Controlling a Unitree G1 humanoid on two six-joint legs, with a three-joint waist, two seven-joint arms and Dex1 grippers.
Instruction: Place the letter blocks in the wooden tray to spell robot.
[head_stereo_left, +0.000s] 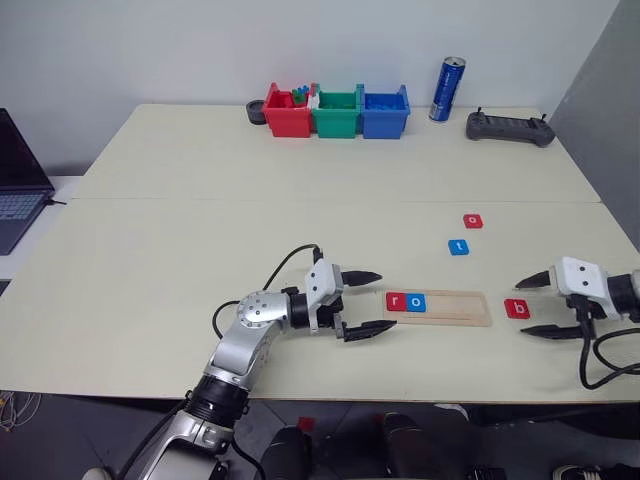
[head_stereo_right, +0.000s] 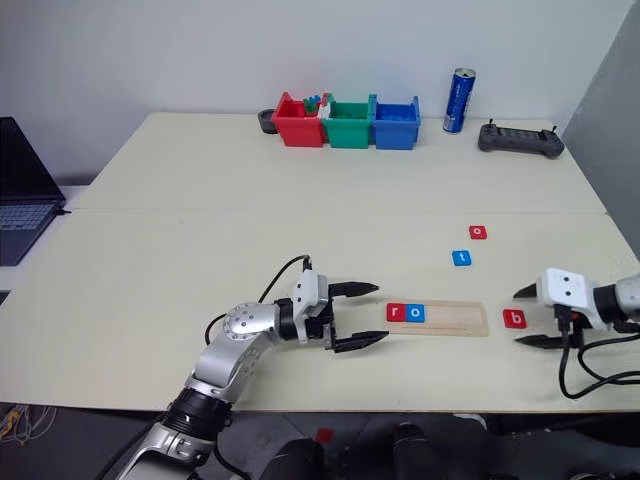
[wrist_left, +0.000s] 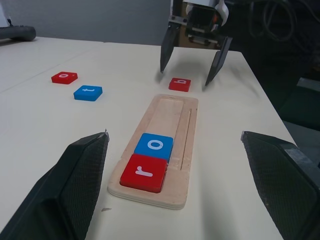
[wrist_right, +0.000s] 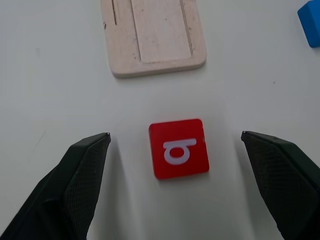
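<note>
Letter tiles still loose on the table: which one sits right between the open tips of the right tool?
The red b tile, just off the tray's empty end. The red o and blue t lie farther back.

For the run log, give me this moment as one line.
tray: r, o in | b beside tray, right gripper open around it | t, o loose | left gripper open

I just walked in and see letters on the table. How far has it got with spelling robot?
Two letters are done: red r and blue o sit at the left end of the wooden tray. The right gripper hangs open around the red b, which is not yet lifted. The blue t and red o wait on the table.
</note>
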